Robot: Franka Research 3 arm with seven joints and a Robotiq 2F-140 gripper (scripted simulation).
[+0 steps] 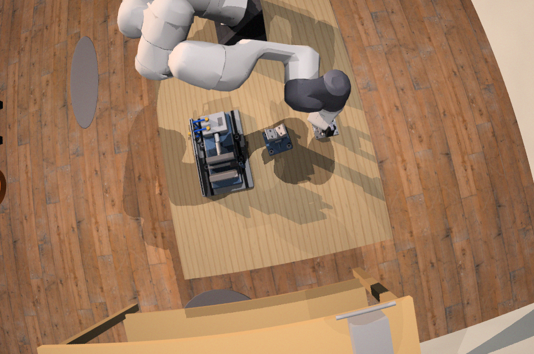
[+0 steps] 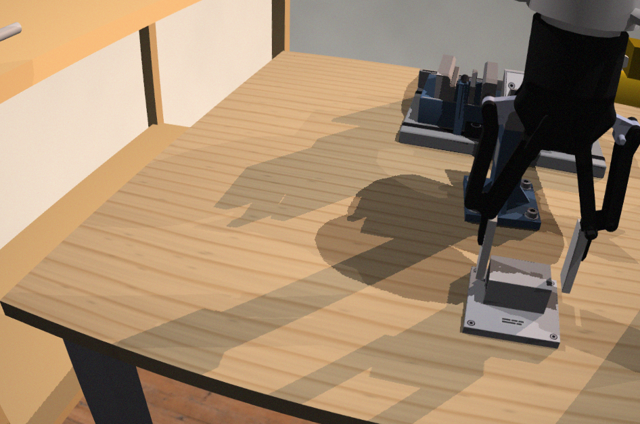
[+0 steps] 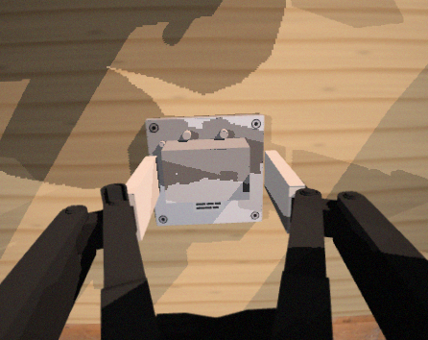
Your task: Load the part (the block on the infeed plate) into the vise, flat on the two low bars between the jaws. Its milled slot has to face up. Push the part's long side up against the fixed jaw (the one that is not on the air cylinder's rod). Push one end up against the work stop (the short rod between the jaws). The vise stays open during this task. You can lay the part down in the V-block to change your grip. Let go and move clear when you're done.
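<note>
Grey metal, the part (image 2: 518,287) is a short block that lies on the infeed plate (image 2: 509,328), at the near right side of the bench (image 2: 206,232). It looks stiff and rather heavy, with smooth faces that probably slip, so I judge the two short ends are the good place to take it. The claw (image 3: 213,189) is open and holds nothing; one finger (image 3: 143,192) stands at each end of the block, apart from it. Behind are the V-block (image 1: 277,141) and, farther away, the vise (image 1: 222,153), open.
</note>
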